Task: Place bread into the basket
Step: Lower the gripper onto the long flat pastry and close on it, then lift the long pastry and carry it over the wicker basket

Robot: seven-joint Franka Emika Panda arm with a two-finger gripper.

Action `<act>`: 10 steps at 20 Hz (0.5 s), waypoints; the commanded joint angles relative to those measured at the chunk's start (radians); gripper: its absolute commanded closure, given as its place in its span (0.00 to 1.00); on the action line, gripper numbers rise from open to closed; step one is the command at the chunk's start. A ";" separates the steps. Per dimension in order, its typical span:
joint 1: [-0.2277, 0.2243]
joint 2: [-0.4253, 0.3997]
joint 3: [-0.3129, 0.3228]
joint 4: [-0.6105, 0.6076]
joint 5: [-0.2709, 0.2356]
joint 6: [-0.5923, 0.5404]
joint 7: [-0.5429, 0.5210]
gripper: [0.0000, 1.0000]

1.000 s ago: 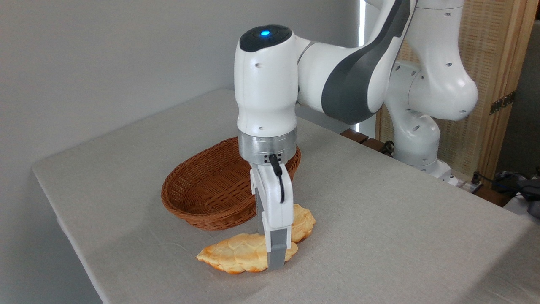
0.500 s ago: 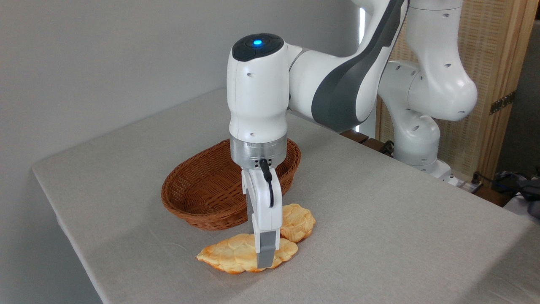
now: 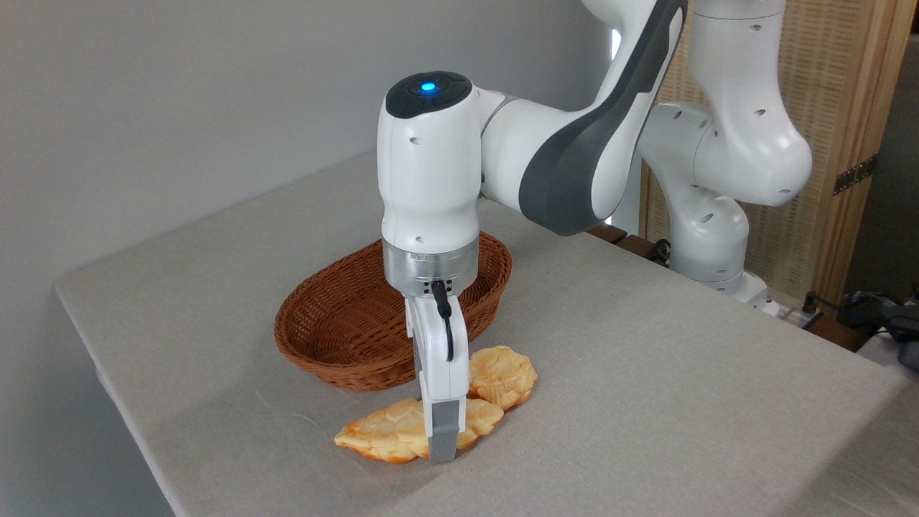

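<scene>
Bumpy leaf-shaped bread [image 3: 391,436] — woven oval basket [image 3: 337,330]

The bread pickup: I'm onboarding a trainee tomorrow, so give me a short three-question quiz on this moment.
1. True or false: the bread already lies inside the basket.
2. Where is the gripper? A) down at the bread, near its middle B) over the basket C) raised high above the table
3. Which item lies just right of the gripper, beside the loaf?

Key:
1. False; it lies on the table in front of the basket.
2. A
3. The small round bun.
</scene>
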 commanded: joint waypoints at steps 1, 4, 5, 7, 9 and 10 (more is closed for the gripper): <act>-0.011 0.004 0.003 0.001 -0.014 0.018 -0.006 0.25; -0.009 0.005 0.005 0.001 -0.009 0.018 -0.001 0.44; -0.009 0.008 0.005 0.001 -0.009 0.018 -0.001 0.44; -0.009 0.008 0.005 0.001 -0.009 0.016 -0.004 0.40; -0.011 0.008 0.005 0.001 -0.009 0.015 -0.004 0.41; -0.011 0.008 0.005 0.001 -0.009 0.015 -0.004 0.42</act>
